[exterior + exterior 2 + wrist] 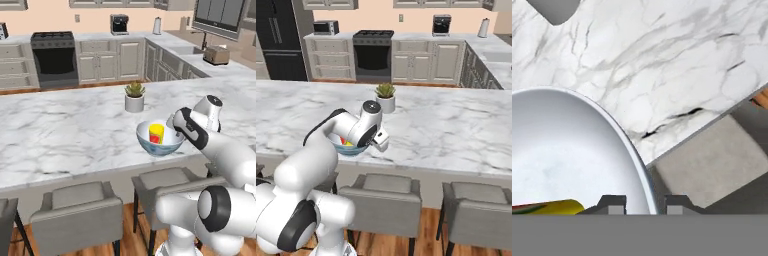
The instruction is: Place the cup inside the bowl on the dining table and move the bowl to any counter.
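The bowl (160,142) stands upright on the dining table (60,130) close to its front edge, white inside and bluish-grey outside. The small yellow cup (156,133) with a red patch sits inside it. My gripper (176,130) is at the bowl's right rim. In the hand view the gripper (646,202) is open, one tip inside the bowl (562,150) and one outside, with the thin rim between them. The cup (552,206) lies at the lower left of that view. From the right base view my arm covers most of the bowl (351,148).
A white plant pot (134,97) stands on the table just behind the bowl. Grey chairs (80,210) (165,185) are tucked under the table's front edge. Cabinet-backed counters (100,37) with a stove (54,57) and a toaster (216,55) line the far walls.
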Robot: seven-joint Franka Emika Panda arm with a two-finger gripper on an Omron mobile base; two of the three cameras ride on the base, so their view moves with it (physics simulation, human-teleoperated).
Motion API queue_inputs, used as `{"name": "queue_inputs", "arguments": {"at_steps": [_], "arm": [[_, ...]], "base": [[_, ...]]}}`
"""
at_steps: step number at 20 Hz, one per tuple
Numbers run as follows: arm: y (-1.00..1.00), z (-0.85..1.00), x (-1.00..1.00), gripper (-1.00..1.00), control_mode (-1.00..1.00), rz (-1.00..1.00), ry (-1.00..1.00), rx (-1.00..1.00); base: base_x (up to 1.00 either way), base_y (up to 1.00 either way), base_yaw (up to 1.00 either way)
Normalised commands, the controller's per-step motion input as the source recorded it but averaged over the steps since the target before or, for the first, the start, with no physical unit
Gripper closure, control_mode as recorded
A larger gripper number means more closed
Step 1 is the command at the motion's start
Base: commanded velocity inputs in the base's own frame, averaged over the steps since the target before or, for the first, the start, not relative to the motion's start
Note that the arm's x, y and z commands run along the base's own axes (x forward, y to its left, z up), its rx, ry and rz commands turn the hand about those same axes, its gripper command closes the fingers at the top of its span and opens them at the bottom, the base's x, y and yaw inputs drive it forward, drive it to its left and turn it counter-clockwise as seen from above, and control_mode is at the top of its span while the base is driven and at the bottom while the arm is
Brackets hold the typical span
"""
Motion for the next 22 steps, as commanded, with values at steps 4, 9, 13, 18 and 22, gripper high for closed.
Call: {"name": "queue_inputs", "arguments": {"at_steps": [4, 9, 13, 18, 22], "arm": [[0.0, 0.0, 0.0, 1.0, 1.0, 0.0, 0.0, 0.0], [0.0, 0.0, 0.0, 1.0, 1.0, 0.0, 0.0, 0.0], [0.0, 0.0, 0.0, 1.0, 1.0, 0.0, 0.0, 0.0], [0.0, 0.0, 0.0, 1.0, 1.0, 0.0, 0.0, 0.0], [0.0, 0.0, 0.0, 1.0, 1.0, 0.0, 0.0, 0.0]], "base": [[0.0, 0.86, -0.06], [0.0, 0.89, -0.06], [0.0, 0.83, -0.05], [0.0, 0.82, -0.04], [0.0, 0.86, -0.04]]}}
